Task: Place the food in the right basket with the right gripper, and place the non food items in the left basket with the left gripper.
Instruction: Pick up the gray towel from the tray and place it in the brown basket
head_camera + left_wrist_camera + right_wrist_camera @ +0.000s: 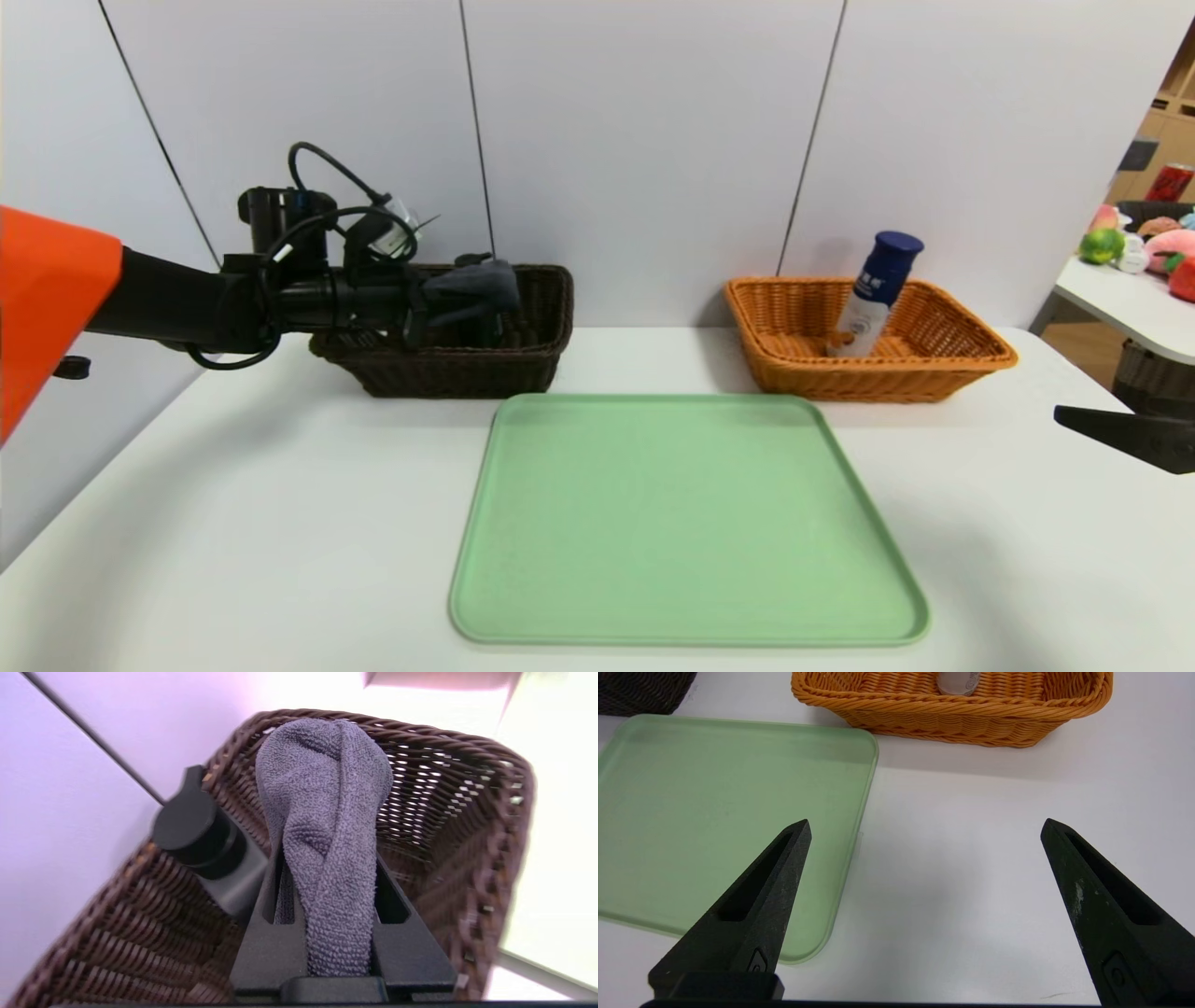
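Left gripper [334, 858]: clamped mid-length on grey cloth [334, 779], over left basket [448, 373]. Cloth judged light, limp, non-fragile; central pinch adequate. Right gripper [926, 821]: wide, parked near right.

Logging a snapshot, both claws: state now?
Left claw: closed on the grey cloth, over the dark basket.
Right claw: wide open, holding nothing, above the table.

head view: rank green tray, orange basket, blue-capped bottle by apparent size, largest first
1. Green tray
2. Orange basket
3. Blue-capped bottle, leaning inside the orange basket
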Available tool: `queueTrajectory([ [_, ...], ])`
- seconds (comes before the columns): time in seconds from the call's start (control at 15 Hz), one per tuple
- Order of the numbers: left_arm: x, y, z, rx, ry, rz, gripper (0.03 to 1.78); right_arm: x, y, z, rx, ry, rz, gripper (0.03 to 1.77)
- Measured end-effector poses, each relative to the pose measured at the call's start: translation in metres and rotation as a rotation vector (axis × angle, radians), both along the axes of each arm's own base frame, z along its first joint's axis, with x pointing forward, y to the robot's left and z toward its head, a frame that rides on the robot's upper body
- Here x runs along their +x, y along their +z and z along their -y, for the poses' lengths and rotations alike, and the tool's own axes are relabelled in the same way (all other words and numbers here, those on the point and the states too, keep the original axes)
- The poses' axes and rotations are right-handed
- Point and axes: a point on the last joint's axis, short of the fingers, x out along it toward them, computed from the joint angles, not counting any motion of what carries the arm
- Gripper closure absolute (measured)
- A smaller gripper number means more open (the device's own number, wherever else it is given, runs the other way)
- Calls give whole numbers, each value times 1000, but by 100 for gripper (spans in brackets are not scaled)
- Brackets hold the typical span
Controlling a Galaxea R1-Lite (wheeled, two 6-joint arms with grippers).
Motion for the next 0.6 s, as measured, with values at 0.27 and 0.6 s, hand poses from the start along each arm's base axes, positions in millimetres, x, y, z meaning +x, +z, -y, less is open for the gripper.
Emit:
queueTrajectory([
  [0.27, 14, -8, 3, -2, -9, 2, 150, 0, -2, 0, 2, 0, -8, 10],
  [0.6, 18, -14, 6, 5, -10, -48, 150, 0, -3, -2, 3, 9, -10, 10],
])
